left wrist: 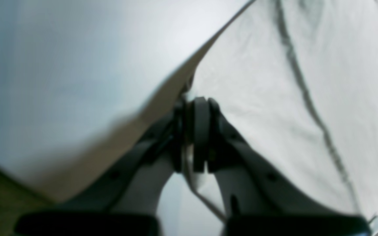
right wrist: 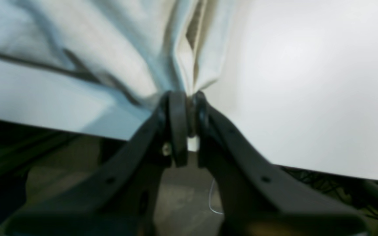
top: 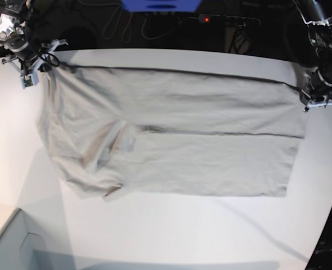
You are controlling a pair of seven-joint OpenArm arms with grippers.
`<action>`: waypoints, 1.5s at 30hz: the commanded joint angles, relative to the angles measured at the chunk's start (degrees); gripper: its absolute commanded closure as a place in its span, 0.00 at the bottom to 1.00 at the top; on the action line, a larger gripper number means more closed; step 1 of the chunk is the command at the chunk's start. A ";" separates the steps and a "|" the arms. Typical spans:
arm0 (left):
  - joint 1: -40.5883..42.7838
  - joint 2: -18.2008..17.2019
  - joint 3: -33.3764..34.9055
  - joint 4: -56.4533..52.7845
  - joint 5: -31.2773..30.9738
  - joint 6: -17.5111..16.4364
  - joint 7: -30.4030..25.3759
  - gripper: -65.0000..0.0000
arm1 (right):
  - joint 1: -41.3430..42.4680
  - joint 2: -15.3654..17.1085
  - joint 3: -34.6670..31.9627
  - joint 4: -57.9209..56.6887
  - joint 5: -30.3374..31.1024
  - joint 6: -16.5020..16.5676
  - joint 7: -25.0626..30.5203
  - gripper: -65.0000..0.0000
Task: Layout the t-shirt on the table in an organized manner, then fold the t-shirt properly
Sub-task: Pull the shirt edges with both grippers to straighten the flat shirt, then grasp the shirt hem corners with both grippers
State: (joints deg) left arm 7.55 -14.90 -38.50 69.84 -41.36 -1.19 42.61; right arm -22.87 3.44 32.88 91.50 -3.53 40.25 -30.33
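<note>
Pale box corner [top: 11, 247] at near left edge of table [top: 171, 236]. Beyond it, t-shirt [top: 177, 146] spread on table middle, long axis running left-right across base view; bunched, creased sleeve end toward view's left, straight hem end toward view's right. Far edge of cloth lifted taut between both grippers. Right gripper [right wrist: 185, 98] at far left corner, jaws pinched tight on gathered fabric. Left gripper [left wrist: 194, 105] at far right corner, jaws clamped on cloth edge.
</note>
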 commanded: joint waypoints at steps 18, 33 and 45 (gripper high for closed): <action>2.43 -1.50 -2.42 0.97 -0.44 -10.02 3.32 0.86 | -2.31 -0.41 4.61 1.46 0.23 -0.25 0.74 0.82; -1.79 -1.59 -10.25 10.73 -0.35 -10.02 11.32 0.43 | 2.17 -1.90 13.49 13.77 0.06 -0.25 0.13 0.58; -22.19 -0.97 -3.65 2.02 5.28 -9.75 8.69 0.42 | 36.19 1.35 -3.48 -9.53 -14.45 -0.25 0.48 0.53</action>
State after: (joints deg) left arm -13.76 -14.92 -41.93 70.85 -35.03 -10.76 51.88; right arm 12.84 4.21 29.17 80.51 -18.79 40.05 -31.00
